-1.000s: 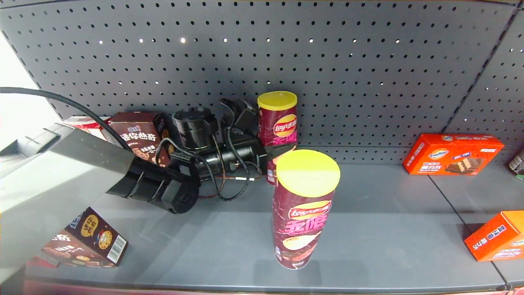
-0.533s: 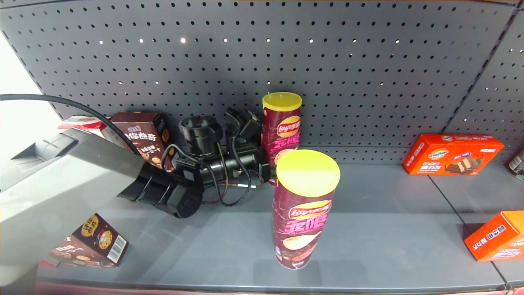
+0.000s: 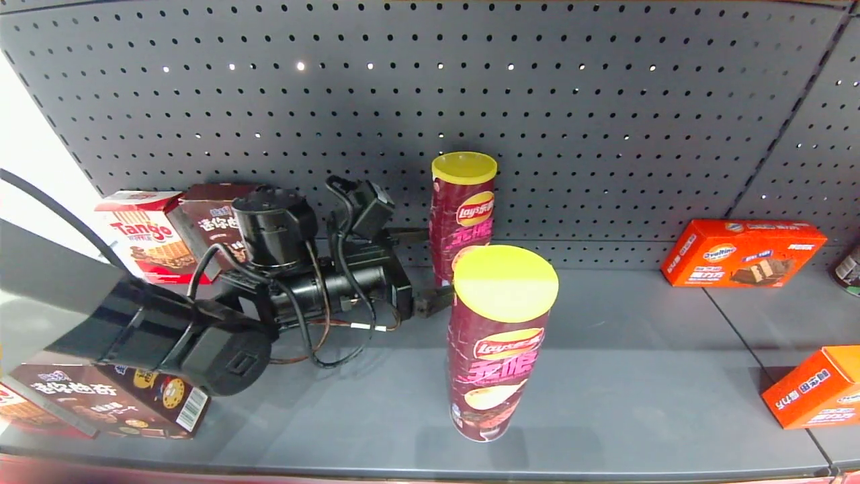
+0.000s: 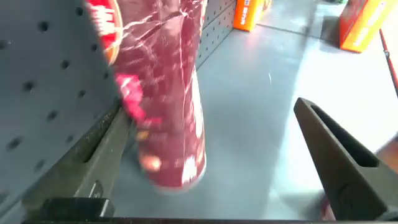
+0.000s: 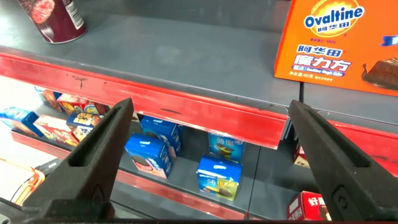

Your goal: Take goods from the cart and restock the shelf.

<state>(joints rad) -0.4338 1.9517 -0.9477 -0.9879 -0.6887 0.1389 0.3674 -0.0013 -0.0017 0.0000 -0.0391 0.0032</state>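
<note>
The left gripper (image 3: 430, 267) is hovering over the shelf (image 3: 638, 376) with its fingers spread wide — gripping nothing — just beside the rear chips can (image 3: 463, 212), which is standing upright against the pegboard (image 3: 605, 134). The front chips can (image 3: 498, 349) is standing near the shelf's edge. The right gripper (image 5: 211, 106) is also gaping open, facing the red lip (image 5: 155, 87).

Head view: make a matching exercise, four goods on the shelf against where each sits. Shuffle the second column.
Things:
1. far can
2. near can
3. wafer box
4. rear orange box

Places:
A. far right, at the back of the shelf
B. front middle, upright
C. far left, at the back
D. middle, by the back panel, just off the open left gripper

Pairs: 1-D, 2-B, 3-C, 4-A
</note>
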